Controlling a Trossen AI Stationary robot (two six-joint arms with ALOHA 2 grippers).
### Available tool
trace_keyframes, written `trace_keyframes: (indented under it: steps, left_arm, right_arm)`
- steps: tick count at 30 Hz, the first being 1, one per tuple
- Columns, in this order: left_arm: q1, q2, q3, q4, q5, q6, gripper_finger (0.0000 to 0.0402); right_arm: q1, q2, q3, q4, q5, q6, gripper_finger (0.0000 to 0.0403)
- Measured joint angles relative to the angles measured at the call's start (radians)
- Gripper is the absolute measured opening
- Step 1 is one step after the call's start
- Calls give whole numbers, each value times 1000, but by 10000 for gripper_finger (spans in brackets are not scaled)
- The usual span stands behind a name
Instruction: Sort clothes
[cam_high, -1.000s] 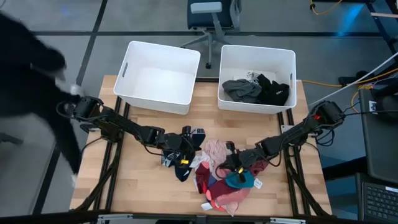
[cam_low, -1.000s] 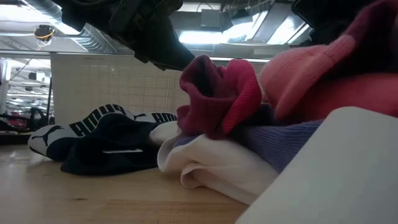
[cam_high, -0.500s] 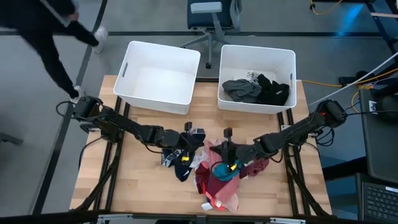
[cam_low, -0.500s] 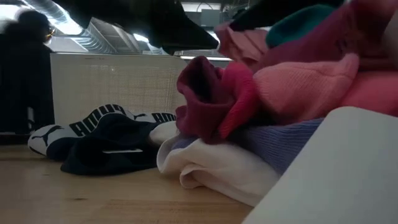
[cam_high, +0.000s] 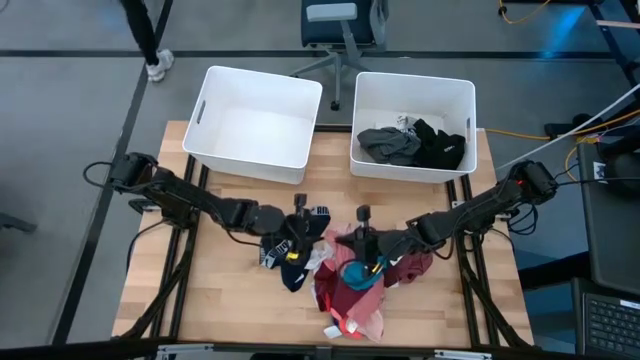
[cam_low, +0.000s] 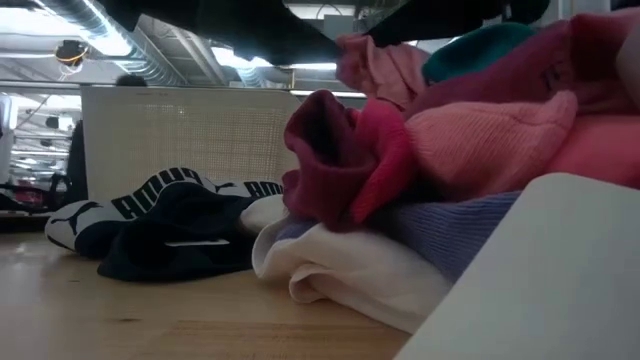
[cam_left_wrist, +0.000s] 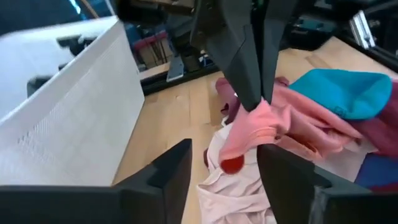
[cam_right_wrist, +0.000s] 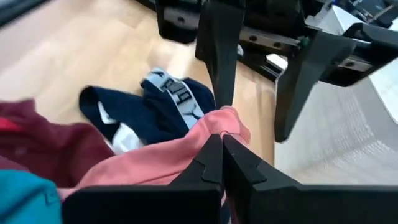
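Wooden slats make up the surface (cam_high: 220, 290) under both my arms, with two white bins along its far edge. One bin (cam_high: 256, 122) on my left side looks bare inside; the other bin (cam_high: 413, 125) on my right holds grey and black garments (cam_high: 412, 143).

Most of the clothes lie heaped near the middle of the surface. A black piece with white lettered bands (cam_low: 165, 222) sits on the left part of the heap, seen low across the wood, and beside it a white garment (cam_low: 335, 270) lies under a maroon one (cam_low: 325, 150) and a pink one (cam_low: 480, 140). A teal piece (cam_high: 357, 274) rests on top of the pile, and a purple one shows under the pink in the low view.

My right jaws (cam_high: 364, 215) are closed tight on a fold of the pink cloth (cam_right_wrist: 180, 158), pinching it between the fingertips (cam_right_wrist: 216, 155) and lifting it above the heap; the rest of that cloth trails down onto the maroon and teal pieces. The dark banded garment lies on the wood just beyond.

My left jaws (cam_high: 300, 204) stand open, just beside the right ones and over the black clothes, with nothing between the fingers (cam_left_wrist: 171, 171). From that wrist I see the pinched pink cloth (cam_left_wrist: 261, 124) hanging straight ahead, between my spread fingers but farther off.
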Motion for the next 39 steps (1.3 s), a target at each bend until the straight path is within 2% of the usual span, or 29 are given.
trace_keyframes:
  steps: [3, 7, 12, 14, 18, 24, 28, 32, 36, 39]
  left_arm:
    - [-3, 4, 0, 9, 1, 36, 184]
    - [-2, 4, 0, 13, 1, 6, 186]
    - [-2, 4, 0, 24, 3, 21, 186]
    - [-2, 4, 0, 25, 19, 23, 181]
    - [-2, 5, 0, 35, 23, 33, 134]
    - [1, 5, 0, 35, 23, 56, 17]
    - [1, 4, 0, 54, 13, 59, 11]
    - [1, -26, 0, 46, 7, 71, 3]
    - [-1, -93, 0, 2, -54, 68, 3]
    - [2, -157, 0, -16, -116, 81, 3]
  right_arm:
    - [0, 0, 0, 41, -23, -6, 2]
    - [-20, 0, 0, 89, -35, -28, 3]
    - [-72, 0, 0, 109, -156, -30, 2]
    - [-81, 0, 0, 109, -164, -29, 2]
    - [-79, 1, 0, 133, -178, -31, 3]
    - [-79, 1, 0, 147, -217, -7, 19]
    - [-80, 1, 0, 162, -187, 93, 53]
    - [-72, -5, 0, 147, -103, 100, 119]
    - [-52, -68, 0, 81, -47, 88, 183]
    - [-29, -128, 0, 10, 16, 85, 215]
